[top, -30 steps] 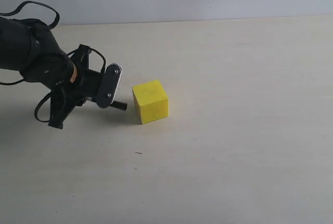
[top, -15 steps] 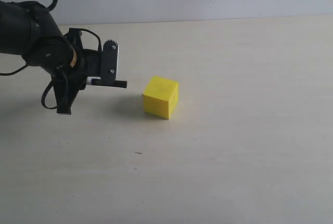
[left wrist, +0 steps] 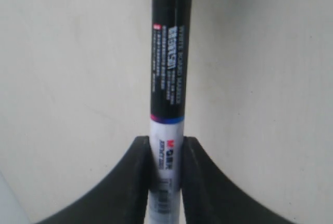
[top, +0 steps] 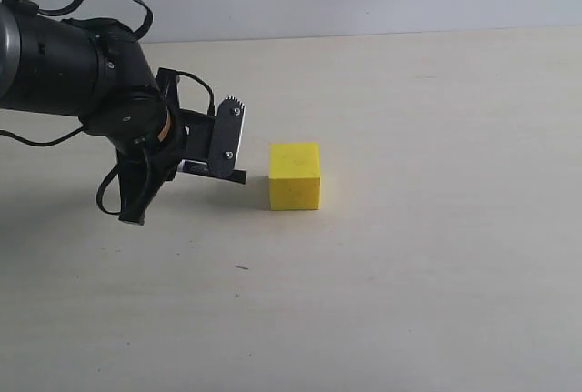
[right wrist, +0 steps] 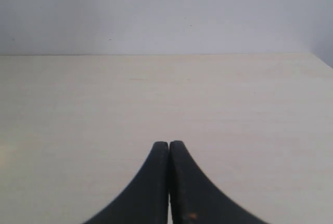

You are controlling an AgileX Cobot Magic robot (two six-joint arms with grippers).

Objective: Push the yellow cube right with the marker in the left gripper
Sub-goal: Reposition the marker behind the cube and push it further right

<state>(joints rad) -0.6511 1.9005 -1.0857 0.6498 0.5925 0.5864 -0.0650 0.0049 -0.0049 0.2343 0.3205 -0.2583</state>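
The bright yellow cube [top: 296, 176] has been shifted rightward by the slim black-and-white marker [top: 235, 175] clamped in the black left gripper [left wrist: 165, 148]; the push is judged effective, though a small gap is now seen.

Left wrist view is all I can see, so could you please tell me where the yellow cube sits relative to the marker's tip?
Observer: The yellow cube rests just right of the marker tip in the exterior view, with a small gap between them.
Operator: Is it turned askew?
Observer: No, its front face looks straight at that camera.
Operator: And the right claw?
Observer: The right claw is shut, holding nothing.
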